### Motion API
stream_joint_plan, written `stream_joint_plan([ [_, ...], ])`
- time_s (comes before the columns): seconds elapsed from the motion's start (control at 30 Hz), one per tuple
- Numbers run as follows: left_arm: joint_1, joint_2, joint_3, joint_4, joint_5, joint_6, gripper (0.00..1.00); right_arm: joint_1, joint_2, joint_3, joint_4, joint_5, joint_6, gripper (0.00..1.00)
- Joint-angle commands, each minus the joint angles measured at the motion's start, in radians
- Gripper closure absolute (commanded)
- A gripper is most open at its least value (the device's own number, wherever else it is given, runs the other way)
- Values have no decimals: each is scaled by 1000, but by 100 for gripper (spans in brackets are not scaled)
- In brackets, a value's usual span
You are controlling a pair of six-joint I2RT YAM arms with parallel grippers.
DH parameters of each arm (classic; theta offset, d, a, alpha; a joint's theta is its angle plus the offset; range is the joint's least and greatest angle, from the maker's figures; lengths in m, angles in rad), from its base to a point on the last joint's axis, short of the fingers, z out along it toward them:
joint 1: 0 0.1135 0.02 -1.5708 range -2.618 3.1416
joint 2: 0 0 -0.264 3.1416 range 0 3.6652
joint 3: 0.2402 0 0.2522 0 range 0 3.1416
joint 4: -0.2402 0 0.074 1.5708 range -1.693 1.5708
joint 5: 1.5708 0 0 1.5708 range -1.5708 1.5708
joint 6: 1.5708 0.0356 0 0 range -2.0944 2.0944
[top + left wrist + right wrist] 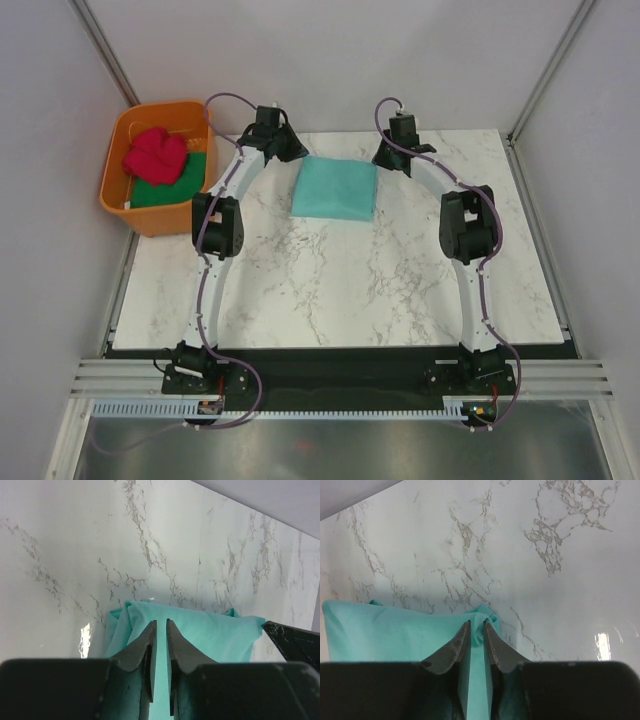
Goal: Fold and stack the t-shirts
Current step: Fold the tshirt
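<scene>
A teal t-shirt (335, 188) lies folded into a rectangle at the back middle of the marble table (330, 290). My left gripper (298, 153) is at its far left corner and my right gripper (384, 158) at its far right corner. In the left wrist view the left gripper (161, 622) has its jaws a narrow gap apart over smooth teal cloth (210, 630), nothing pinched. In the right wrist view a small pucker of the teal cloth (395, 630) stands between the tips of the right gripper (476, 623). A pinkish-red t-shirt (157, 152) lies bunched on a dark green t-shirt (178, 187).
An orange tub (118, 200) at the back left, on the table's corner, holds the red and green shirts. Grey walls close in both sides and the back. Both arm bases sit on the rail at the near edge.
</scene>
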Motion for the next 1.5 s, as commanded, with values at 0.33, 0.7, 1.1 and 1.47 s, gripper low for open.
stream_joint_plan([
  [0.33, 20, -210, -231, 126, 63, 181, 41, -46, -100, -74, 80, -256, -164, 39],
  [0.7, 17, -416, -607, 125, 108, 276, 39, -47, -254, -400, 72, -423, -272, 35],
  [1.1, 10, -390, -718, 125, 134, 229, 59, -47, -226, -530, 117, -547, -313, 45],
  [1.47, -7, -525, -897, 116, 158, 140, 98, -47, -369, -694, 144, -515, -283, 100],
])
